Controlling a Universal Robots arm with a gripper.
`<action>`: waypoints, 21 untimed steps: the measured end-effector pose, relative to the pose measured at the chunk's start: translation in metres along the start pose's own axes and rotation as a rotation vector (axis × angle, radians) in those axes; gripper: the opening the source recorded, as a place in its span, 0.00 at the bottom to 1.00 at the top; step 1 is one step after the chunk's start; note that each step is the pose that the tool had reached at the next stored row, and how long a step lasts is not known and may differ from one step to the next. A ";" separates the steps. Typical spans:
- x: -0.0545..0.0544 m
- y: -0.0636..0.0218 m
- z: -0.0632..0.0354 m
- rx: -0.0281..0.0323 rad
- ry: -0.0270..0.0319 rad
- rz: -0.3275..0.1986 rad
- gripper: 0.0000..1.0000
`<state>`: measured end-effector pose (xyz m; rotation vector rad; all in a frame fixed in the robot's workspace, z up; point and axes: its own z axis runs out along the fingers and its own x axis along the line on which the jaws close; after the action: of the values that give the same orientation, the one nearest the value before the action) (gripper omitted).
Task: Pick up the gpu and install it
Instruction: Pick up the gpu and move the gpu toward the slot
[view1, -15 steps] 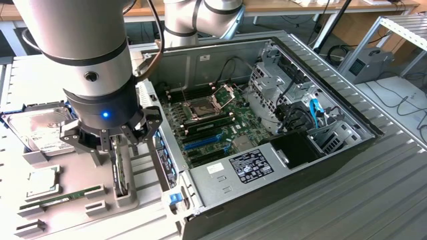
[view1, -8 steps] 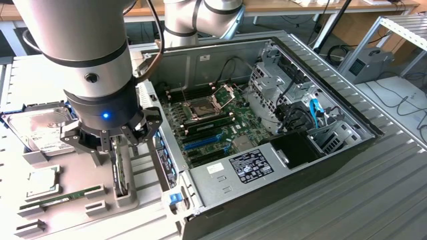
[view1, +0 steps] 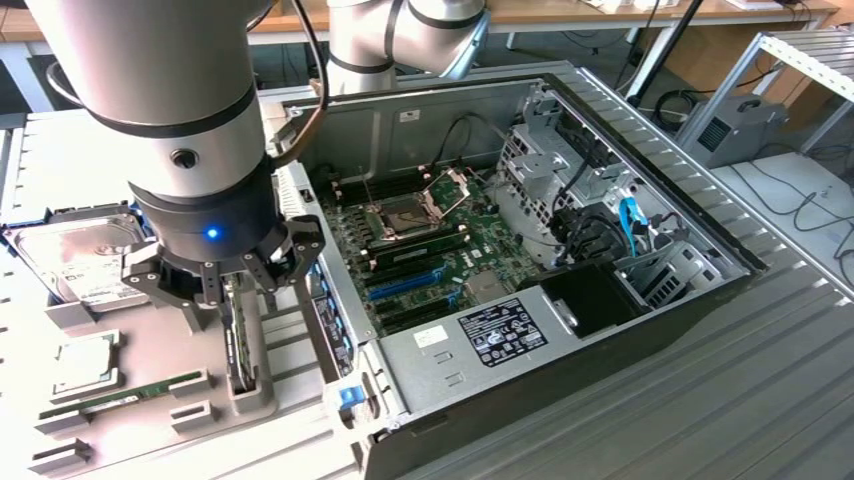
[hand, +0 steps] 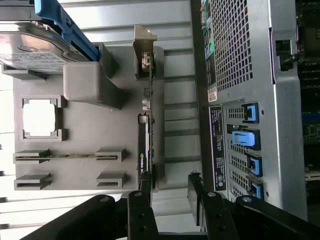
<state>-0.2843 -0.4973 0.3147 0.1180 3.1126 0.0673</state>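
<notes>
- Step in hand: pick-up, approach stage. Install not begun, by my read.
- Black two-finger pincer (hand: 169, 192): jaws part open, nothing gripped.
- Gpu (hand: 145, 150), a thin dark card w/ silver end bracket, stands on edge in a slot of the grey moulded parts tray (hand: 80, 135), beside the open black-and-silver PC case (view1: 667, 180).
- Exterior view: pincer hangs right over the card, close to its top edge. Can't tell if touching.
- Wrist view: one finger (hand: 140, 210) lines up w/ the card's end, so prob. not centred.
- Grip calls for fingers either side of the thin card, square to it, then a straight lift clear of slot walls.
</notes>
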 end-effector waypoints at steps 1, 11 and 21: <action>0.000 0.0000 0.0002 0.0000 0.0000 0.000 0.42; 0.000 -0.0001 0.0023 0.0001 0.0001 0.000 0.42; 0.000 -0.0002 0.0050 0.0000 0.0000 0.000 0.42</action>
<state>-0.2843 -0.4973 0.3097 0.1180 3.1126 0.0673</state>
